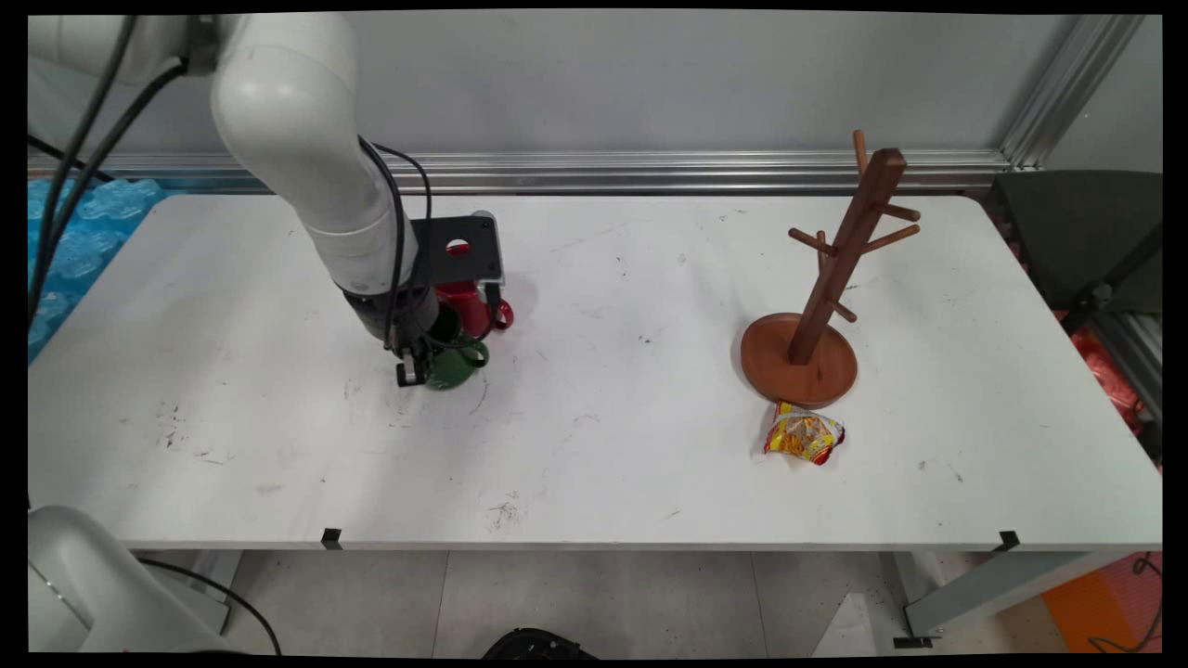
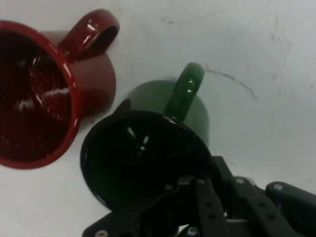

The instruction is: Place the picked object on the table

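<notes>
Red mug (image 2: 44, 94) sits right beside the green mug (image 2: 158, 143), on its far side in the main view; hand view shows the two bodies touching or nearly so, can't tell which. Red handle (image 2: 91, 32) loops away from the green one. Black plate with a round hole (image 1: 457, 249) on the arm's wrist hangs over the red mug and hides most of it from the main camera. Black cables (image 1: 397, 232) run down the arm to the hand.

Well apart on the right: wooden mug tree (image 1: 840, 269) with a round base and bare pegs. A yellow-red snack packet (image 1: 803, 436) lies just in front of that base, almost touching it.

Green mug stands upright on the white table (image 1: 650, 445), left of centre. Glossy green outside, dark inside, handle (image 2: 185, 91) pointing away from the hand (image 1: 419, 364).

Hand is down at the mug's near rim, with the linkage over the rim edge in the hand view. Fingertips aren't visible there; the hand is closed, but I cannot tell whether it's gripping the rim.
</notes>
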